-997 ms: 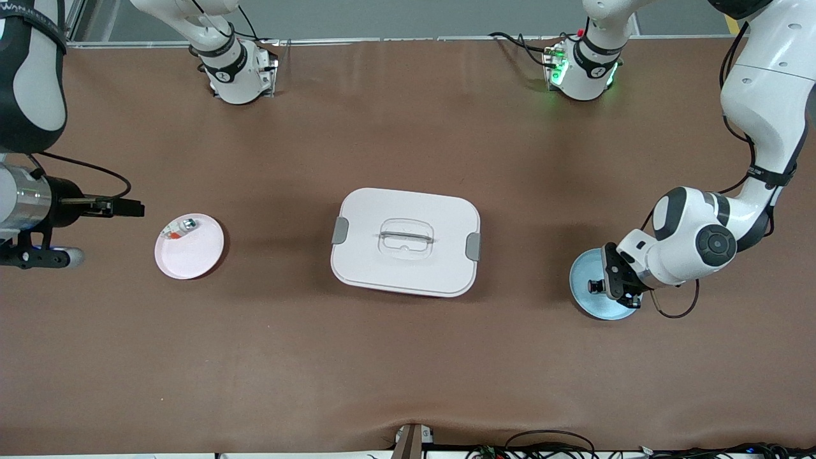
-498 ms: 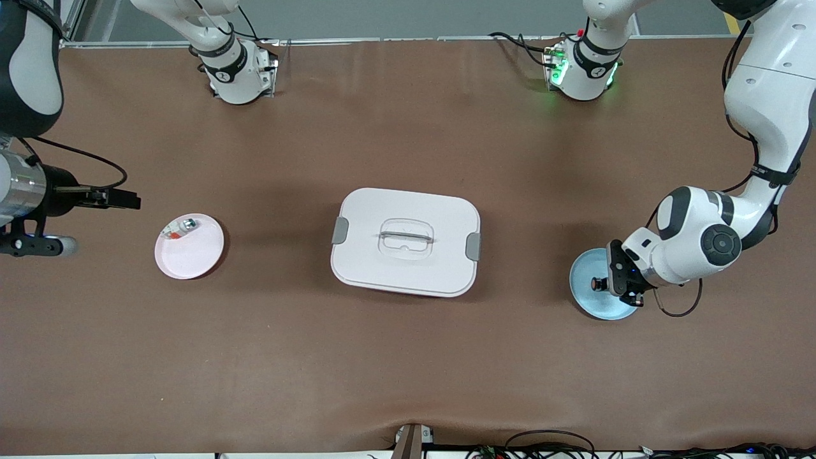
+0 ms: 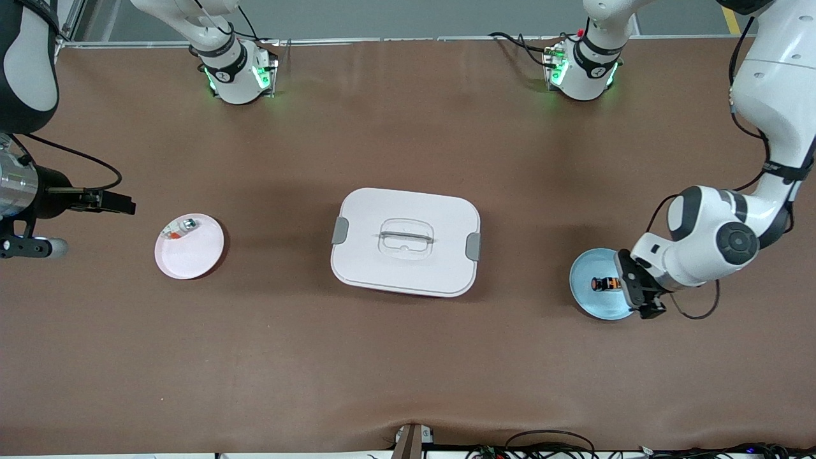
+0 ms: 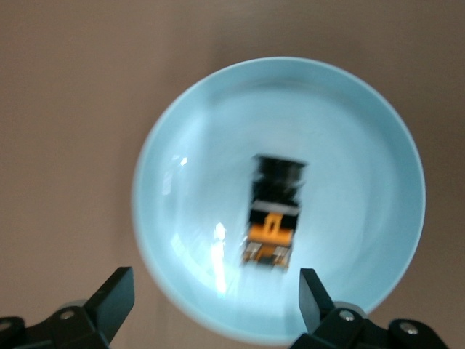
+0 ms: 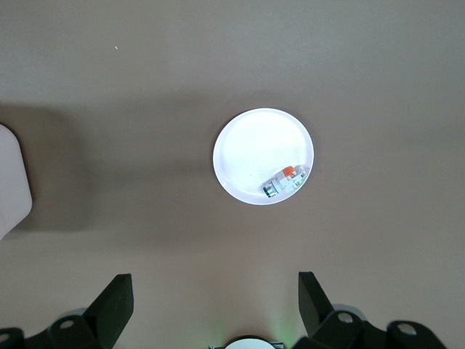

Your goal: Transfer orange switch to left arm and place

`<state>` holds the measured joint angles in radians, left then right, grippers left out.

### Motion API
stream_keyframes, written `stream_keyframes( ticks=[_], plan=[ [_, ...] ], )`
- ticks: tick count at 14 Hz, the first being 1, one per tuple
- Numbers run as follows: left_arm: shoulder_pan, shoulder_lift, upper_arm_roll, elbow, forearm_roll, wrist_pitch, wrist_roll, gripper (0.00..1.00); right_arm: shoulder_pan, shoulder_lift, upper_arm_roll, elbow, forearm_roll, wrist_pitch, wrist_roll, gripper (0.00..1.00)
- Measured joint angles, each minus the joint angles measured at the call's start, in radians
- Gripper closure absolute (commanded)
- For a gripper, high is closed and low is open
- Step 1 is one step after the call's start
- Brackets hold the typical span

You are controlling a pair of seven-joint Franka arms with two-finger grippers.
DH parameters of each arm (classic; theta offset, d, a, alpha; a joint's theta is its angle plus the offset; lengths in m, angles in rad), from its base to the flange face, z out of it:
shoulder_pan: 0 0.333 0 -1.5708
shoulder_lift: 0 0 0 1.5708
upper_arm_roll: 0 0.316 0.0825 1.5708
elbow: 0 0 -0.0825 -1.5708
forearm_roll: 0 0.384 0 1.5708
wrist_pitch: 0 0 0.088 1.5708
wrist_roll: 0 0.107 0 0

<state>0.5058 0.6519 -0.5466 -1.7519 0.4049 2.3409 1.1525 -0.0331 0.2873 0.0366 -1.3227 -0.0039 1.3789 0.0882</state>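
Note:
The orange switch [image 3: 604,284] lies on its side on a pale blue plate [image 3: 583,290] at the left arm's end of the table. In the left wrist view the switch [image 4: 275,211] lies in the middle of that plate [image 4: 182,145]. My left gripper [image 3: 639,294] is open and empty over the plate's rim, beside the switch; its jaws stand wide apart in the left wrist view [image 4: 216,294]. My right gripper [image 5: 214,305] is open and empty, high above the right arm's end of the table. The white box [image 3: 405,241] stands in the table's middle, between the two plates.
A pink-white plate [image 3: 191,255] holding a small silver-and-red item [image 3: 182,226] sits toward the right arm's end; it also shows in the right wrist view [image 5: 251,149]. A corner of the box [image 5: 11,182] shows there too. Brown table cloth surrounds everything.
My left gripper has drawn back off the switch toward the left arm's end, leaving the switch uncovered on the blue plate. My right hand has drifted slightly toward the table's end.

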Motion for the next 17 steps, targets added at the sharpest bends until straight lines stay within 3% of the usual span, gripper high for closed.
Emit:
stream_keyframes(
  ticks=[8,17],
  plan=[
    [0.003,-0.096,-0.025,0.272,-0.206,-0.368,-0.397,0.0,-0.008,-0.027,-0.01,0.002,0.0,0.001,0.007,0.0],
    [-0.016,-0.226,-0.065,0.338,-0.255,-0.546,-1.038,0.0,-0.014,-0.07,-0.01,0.002,0.001,-0.017,0.037,0.0]
  ],
)
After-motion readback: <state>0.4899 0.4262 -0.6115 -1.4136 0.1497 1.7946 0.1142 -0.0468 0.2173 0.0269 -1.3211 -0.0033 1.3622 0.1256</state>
